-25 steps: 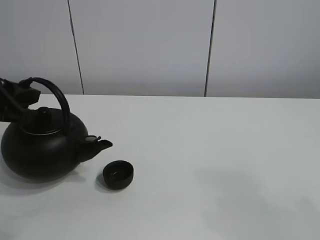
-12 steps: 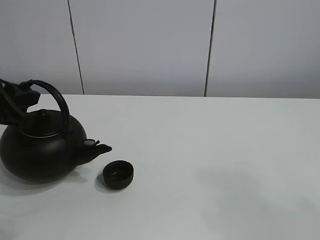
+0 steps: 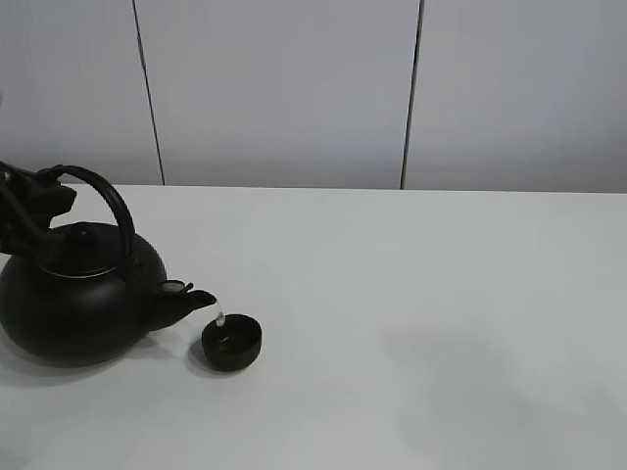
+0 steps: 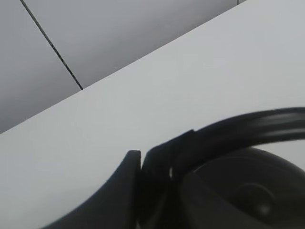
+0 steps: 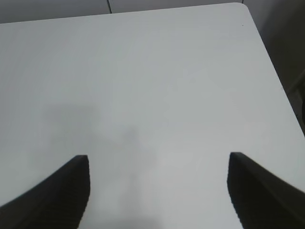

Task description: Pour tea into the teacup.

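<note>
A short, pale streak of tea (image 3: 219,318) is seen in the exterior view between the tip of the spout (image 3: 196,300) and the near rim of the teacup (image 3: 232,342). The teacup is stood upright on the desk (image 3: 421,294), in the left front part of that view, just beside the teapot (image 3: 78,305) and apart from it, below and slightly right of the spout tip. A faint glint is shown inside the cup; how full it is cannot be told.

The round black teapot is turned with its spout toward the cup. Whether its base is rested on the desk cannot be told. Its arched handle (image 3: 110,204) is raised above the lid and is gripped at its far left end by the left end effector (image 3: 46,194), whose fingers are pressed onto the handle, as is shown close up in the left wrist view.

The right end effector (image 5: 158,191) is held spread wide, nothing between its fingers (image 5: 62,193), above a bare stretch of desk near a rounded corner. It is not shown in the exterior view.
</note>
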Robot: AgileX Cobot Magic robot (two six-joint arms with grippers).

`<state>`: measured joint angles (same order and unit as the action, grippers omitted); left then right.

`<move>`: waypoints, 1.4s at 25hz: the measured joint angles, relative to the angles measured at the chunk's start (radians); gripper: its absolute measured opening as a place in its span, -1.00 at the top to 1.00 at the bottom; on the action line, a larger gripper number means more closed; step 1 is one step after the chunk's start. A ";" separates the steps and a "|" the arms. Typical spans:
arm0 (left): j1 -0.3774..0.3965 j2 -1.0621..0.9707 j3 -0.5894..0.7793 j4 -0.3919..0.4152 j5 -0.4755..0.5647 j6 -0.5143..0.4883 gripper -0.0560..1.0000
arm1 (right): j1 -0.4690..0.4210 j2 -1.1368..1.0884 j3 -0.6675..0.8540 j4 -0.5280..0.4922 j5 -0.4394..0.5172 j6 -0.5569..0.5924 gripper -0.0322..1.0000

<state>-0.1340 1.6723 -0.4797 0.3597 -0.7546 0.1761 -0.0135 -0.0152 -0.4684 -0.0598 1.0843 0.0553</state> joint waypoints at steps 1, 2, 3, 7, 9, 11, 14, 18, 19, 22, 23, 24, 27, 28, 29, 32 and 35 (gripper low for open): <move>0.000 0.000 0.000 0.000 0.000 0.009 0.66 | 0.000 0.000 0.000 0.000 0.000 0.000 -0.12; 0.000 0.000 0.000 0.000 0.000 0.019 0.66 | 0.000 0.000 0.000 0.000 0.000 0.000 -0.12; 0.000 0.000 0.000 0.000 0.000 0.025 0.66 | 0.000 0.000 0.000 0.000 0.000 0.000 -0.12; 0.000 0.000 0.000 0.000 0.000 0.036 0.67 | 0.000 0.000 0.000 0.000 0.000 0.000 -0.12; 0.000 0.000 0.000 0.000 0.000 0.036 0.67 | 0.000 0.000 0.000 0.000 -0.001 0.000 -0.12; 0.000 0.000 0.000 0.000 0.000 0.036 0.68 | 0.000 0.000 0.000 0.000 -0.001 0.000 -0.12; 0.000 0.000 0.000 0.000 0.000 0.037 0.68 | 0.000 0.000 0.000 0.000 -0.001 0.000 -0.12; 0.000 0.000 0.000 0.000 0.000 0.037 0.68 | 0.000 0.000 0.000 0.000 -0.001 0.000 -0.12; 0.000 0.000 0.000 0.000 0.000 0.037 0.68 | 0.000 0.000 0.000 0.000 -0.001 0.000 -0.12; 0.000 0.000 0.000 0.000 0.000 0.047 0.68 | 0.000 0.000 0.000 0.000 -0.001 0.000 -0.12; 0.000 0.000 0.000 0.000 0.000 0.057 0.68 | 0.000 0.000 0.000 0.000 -0.001 0.000 -0.12; 0.000 0.000 0.000 0.000 0.000 0.066 0.68 | 0.000 0.000 0.000 0.000 -0.001 0.000 -0.12; 0.000 0.000 0.000 0.000 0.000 0.081 0.68 | 0.000 0.000 0.000 0.000 -0.001 0.000 -0.12; 0.000 0.000 0.000 0.000 0.000 0.081 0.68 | 0.000 0.000 0.000 0.000 -0.002 0.000 -0.12; 0.000 0.000 0.000 0.000 0.000 0.083 0.68 | 0.000 0.000 0.000 0.000 -0.002 0.000 -0.12; 0.000 0.000 0.000 0.000 0.000 0.085 0.68 | 0.000 0.000 0.000 0.000 -0.002 0.000 -0.12; 0.000 0.000 0.000 0.000 0.000 0.085 0.68 | 0.000 0.000 0.000 0.000 -0.002 0.000 -0.12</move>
<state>-0.1340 1.6723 -0.4797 0.3597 -0.7546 0.2607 -0.0135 -0.0152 -0.4684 -0.0598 1.0823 0.0553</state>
